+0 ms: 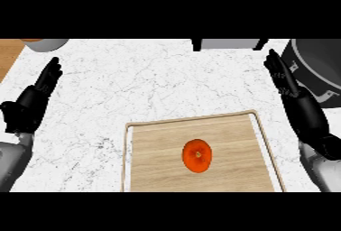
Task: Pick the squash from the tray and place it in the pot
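Barely begun, with the round orange squash [197, 155] untouched on the pale wooden tray [153, 158] at lower centre, with left robot hand [40, 88] and right robot hand [286, 81] straight-fingered and empty at either edge, and with pickup and carry to the probable dark grey pot [320, 63], upper right, still ahead.

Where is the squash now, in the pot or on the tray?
On the tray. The squash lies on the wooden tray, apart from the pot at the right edge.

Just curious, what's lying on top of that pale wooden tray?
A round orange squash sits near the middle of the rectangular wooden tray. The wood directly beneath it is hidden.
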`<move>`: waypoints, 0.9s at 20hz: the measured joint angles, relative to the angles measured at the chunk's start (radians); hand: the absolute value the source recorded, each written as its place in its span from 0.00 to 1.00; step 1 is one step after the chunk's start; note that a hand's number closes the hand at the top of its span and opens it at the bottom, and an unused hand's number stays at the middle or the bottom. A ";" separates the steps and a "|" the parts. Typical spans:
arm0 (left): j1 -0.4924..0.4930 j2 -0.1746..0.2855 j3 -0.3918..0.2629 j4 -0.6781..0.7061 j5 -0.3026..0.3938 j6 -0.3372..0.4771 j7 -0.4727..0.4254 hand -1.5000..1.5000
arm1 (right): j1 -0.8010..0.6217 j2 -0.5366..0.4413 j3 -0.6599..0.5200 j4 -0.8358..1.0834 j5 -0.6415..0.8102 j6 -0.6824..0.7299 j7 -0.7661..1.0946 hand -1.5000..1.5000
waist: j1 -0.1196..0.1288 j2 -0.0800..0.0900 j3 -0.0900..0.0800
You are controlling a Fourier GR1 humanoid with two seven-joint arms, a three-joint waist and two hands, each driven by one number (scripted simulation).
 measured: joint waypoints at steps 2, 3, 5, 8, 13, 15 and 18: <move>0.019 -0.025 0.001 -0.023 -0.005 0.025 0.001 0.50 | 0.033 0.005 -0.014 -0.039 0.003 -0.005 -0.049 1.00 | -0.001 -0.002 -0.008; 0.031 -0.042 0.004 -0.039 0.005 0.037 0.007 0.50 | 0.047 -0.001 -0.031 -0.072 -0.005 -0.001 -0.082 1.00 | -0.003 -0.005 -0.011; 0.060 -0.090 0.014 -0.057 0.025 0.073 -0.003 0.50 | 0.073 -0.007 -0.067 -0.152 -0.020 0.000 -0.162 1.00 | -0.016 -0.013 -0.015; 0.106 -0.158 0.022 -0.079 0.059 0.112 -0.015 0.50 | 0.136 -0.047 -0.156 -0.159 0.037 -0.083 -0.184 0.00 | -0.049 -0.020 -0.022; 0.187 -0.259 -0.019 -0.143 0.063 0.159 -0.048 0.50 | 0.374 0.074 -0.136 -0.267 0.127 -0.249 -0.314 0.00 | -0.042 -0.016 -0.021; 0.212 -0.279 -0.031 -0.163 0.058 0.166 -0.060 0.50 | 0.464 0.116 -0.097 -0.333 0.158 -0.275 -0.402 0.00 | -0.034 -0.014 -0.022; 0.247 -0.287 -0.036 -0.196 0.057 0.163 -0.065 0.50 | 0.615 0.150 -0.022 -0.449 0.214 -0.298 -0.501 0.00 | -0.027 -0.011 -0.022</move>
